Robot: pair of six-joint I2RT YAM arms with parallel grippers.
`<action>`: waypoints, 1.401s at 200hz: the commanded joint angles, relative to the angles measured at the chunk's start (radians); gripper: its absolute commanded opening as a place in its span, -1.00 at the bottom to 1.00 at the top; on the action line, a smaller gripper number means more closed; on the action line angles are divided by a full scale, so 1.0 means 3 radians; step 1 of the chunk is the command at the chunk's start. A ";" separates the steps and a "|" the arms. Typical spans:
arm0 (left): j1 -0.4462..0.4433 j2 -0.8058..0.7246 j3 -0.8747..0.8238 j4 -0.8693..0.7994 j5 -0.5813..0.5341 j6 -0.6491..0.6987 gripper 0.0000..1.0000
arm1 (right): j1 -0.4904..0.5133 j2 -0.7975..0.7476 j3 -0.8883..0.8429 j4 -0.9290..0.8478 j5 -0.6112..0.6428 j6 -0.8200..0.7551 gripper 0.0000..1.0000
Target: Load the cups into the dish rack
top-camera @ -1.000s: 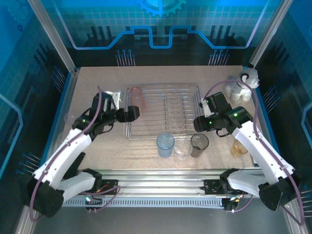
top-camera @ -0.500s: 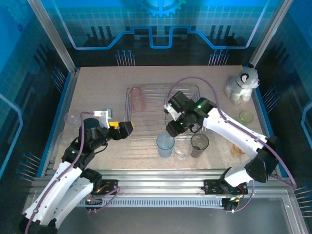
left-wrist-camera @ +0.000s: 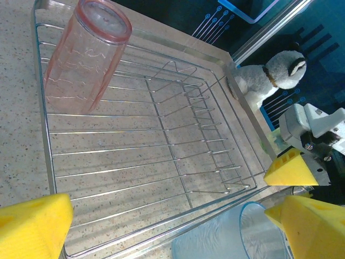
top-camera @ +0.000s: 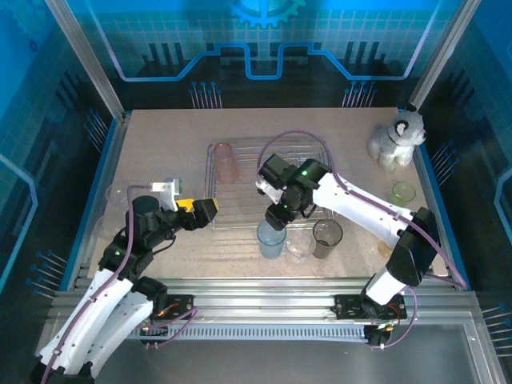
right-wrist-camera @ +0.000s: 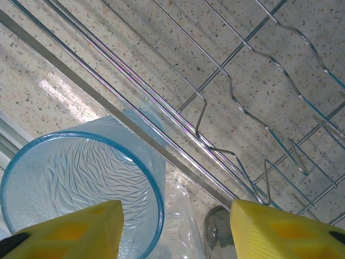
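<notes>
Starting at the far left of the top view, I see the left clear cup [top-camera: 118, 194] sitting on the table, faint against the surface and well apart from the rack [top-camera: 240, 200]. Next comes my left gripper [top-camera: 206, 210], hovering just outside the rack's near-left corner. Its yellow pads [left-wrist-camera: 32, 229] are spread as wide as they go and hold nothing. In the left wrist view the rack [left-wrist-camera: 161, 135] stretches away in front of that claw. The pink cup [left-wrist-camera: 86, 56] stands upside down in the far-left corner, leaning a little. From above, the same pink cup [top-camera: 225, 160] is the only 1 inside the wires. Moving right, my right gripper [top-camera: 276, 218] hangs over the rack's near rim, directly above the blue cup [top-camera: 270, 240]. The right wrist view shows this claw [right-wrist-camera: 178, 213] about half spread and clamped on nothing. 1 pad is over the mouth of the blue cup [right-wrist-camera: 81, 178] and the other is out past its wall, above the rack rim [right-wrist-camera: 108, 97]. I cannot tell whether the pad is inside the cup. The blue cup stands upright on the table just in front of the rack. Beside it in a row are the middle clear cup [top-camera: 298, 244] and then the grey cup [top-camera: 326, 238]. Further right the amber cup [top-camera: 386, 249] peeks out beside the right arm. The green cup [top-camera: 404, 192] sits near the right edge, and the plush [top-camera: 396, 140] occupies the far-right corner.
</notes>
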 commanded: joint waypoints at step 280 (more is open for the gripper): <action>-0.0004 -0.0137 -0.0122 -0.0073 0.0047 -0.0190 0.99 | 0.0143 0.0124 0.0139 -0.0029 -0.0509 -0.0122 -1.00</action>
